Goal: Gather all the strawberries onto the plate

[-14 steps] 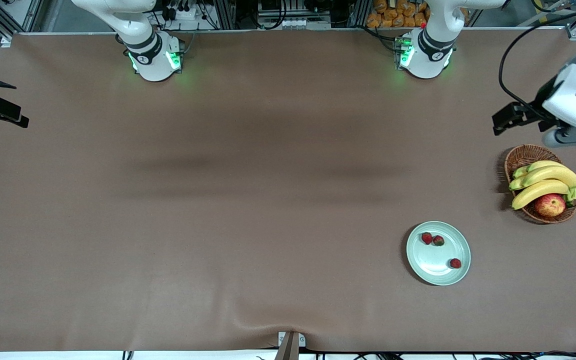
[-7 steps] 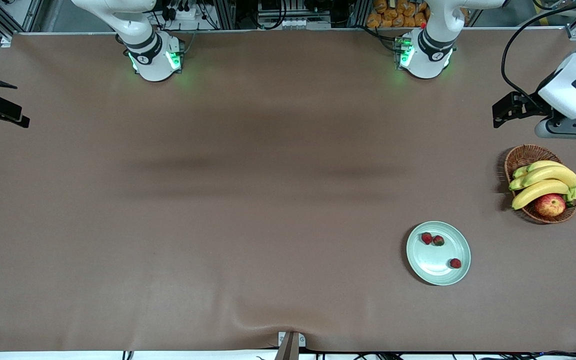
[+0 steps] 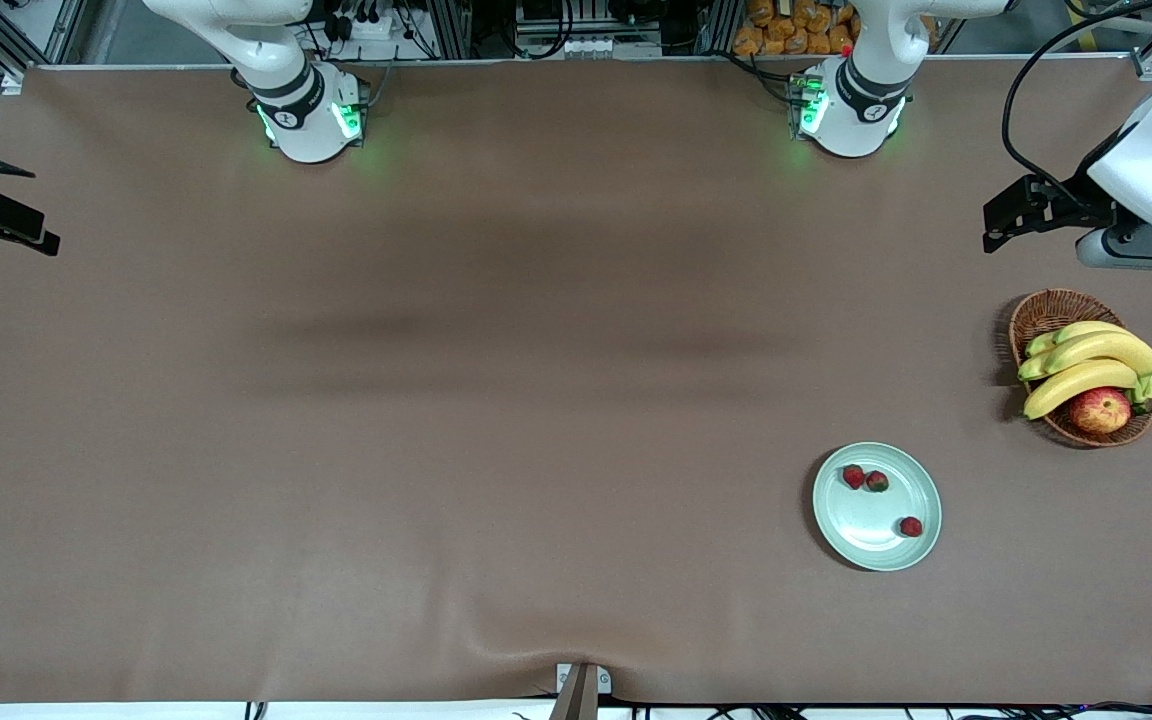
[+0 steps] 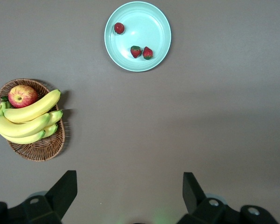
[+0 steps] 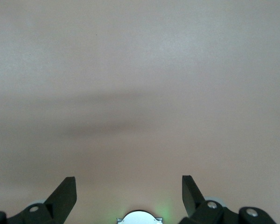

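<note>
The pale mint-green plate (image 3: 866, 530) lies toward the left arm's end of the table, near the front camera. All three strawberries rest in it: two side by side (image 3: 854, 476) (image 3: 877, 481) and one apart by the rim (image 3: 911, 526). The left wrist view shows the same plate (image 4: 151, 21) and strawberries (image 4: 119, 28) (image 4: 136, 51) (image 4: 148, 52). My left gripper (image 4: 129, 182) hangs open and holds nothing, high over bare table between the basket and the arms' bases; its hand (image 3: 1141, 245) shows at the front view's edge. My right gripper (image 5: 129, 182) waits open over bare table.
A brown wicker basket (image 3: 1036, 310) with bananas (image 3: 1086, 365) and a red-yellow apple (image 3: 1099, 409) stands at the left arm's end, farther from the front camera than the plate. A ripple in the brown cloth (image 3: 536, 640) sits at the front edge.
My left hand has barely moved. Plate, strawberries and the right arm have not moved.
</note>
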{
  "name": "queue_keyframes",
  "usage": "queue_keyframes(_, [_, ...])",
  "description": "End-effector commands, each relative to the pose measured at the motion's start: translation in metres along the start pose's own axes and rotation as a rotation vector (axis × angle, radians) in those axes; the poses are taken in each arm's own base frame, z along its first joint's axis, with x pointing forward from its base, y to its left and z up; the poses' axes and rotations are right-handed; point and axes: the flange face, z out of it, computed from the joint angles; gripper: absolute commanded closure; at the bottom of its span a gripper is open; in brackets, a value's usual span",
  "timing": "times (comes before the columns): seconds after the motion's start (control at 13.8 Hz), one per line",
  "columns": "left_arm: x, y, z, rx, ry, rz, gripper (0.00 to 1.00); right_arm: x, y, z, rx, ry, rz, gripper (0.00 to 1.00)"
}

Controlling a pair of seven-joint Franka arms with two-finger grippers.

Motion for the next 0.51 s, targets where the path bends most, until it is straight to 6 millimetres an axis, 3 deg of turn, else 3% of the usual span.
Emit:
queue_keyframes(0.0, [-0.0004, -0.0034, -0.0045, -0.018, 0.000, -0.009, 0.00, -0.0027, -0.0019, -0.0064, -0.012, 0.005, 0.001, 0.00])
queue_keyframes(0.44, [-0.0004, -0.0049, -0.0023, -0.012, -0.004, -0.009, 0.00, -0.0021, -0.0029, -0.0056, -0.010, 0.003, -0.001, 0.00])
